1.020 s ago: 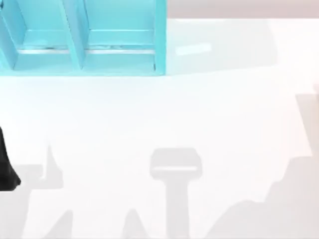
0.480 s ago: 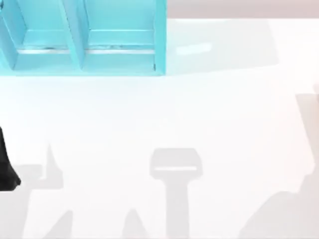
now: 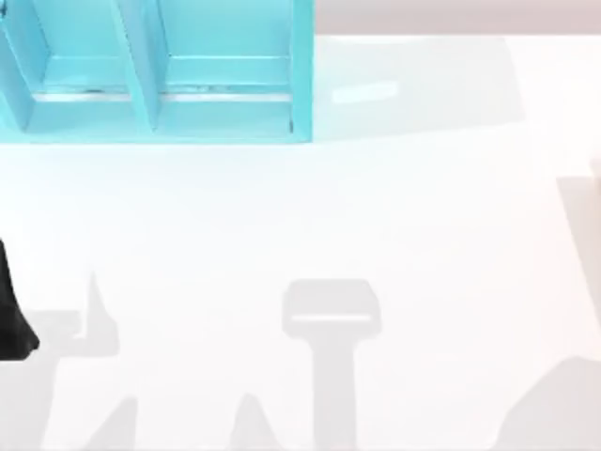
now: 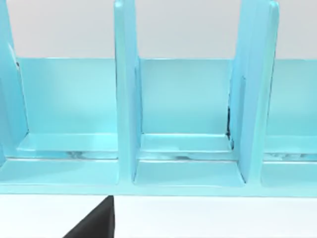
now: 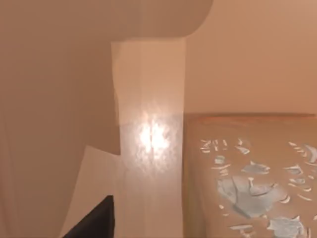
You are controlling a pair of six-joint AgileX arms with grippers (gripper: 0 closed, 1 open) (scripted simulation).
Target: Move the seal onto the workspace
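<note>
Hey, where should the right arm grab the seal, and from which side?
Grip the seal across the two side faces flanking its pale-marked face, coming in square to that marked face. The straight edges seen in the right wrist view suggest a flat-sided block, good for a pinch. Its full outline isn't visible, so treat this as tentative.

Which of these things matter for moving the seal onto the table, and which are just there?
Part of the job: seal, tan-brown with pale marks, close to the right wrist camera; workspace, the white tabletop.
Just there: turquoise shelf unit; left arm, parked at the table's left edge.
</note>
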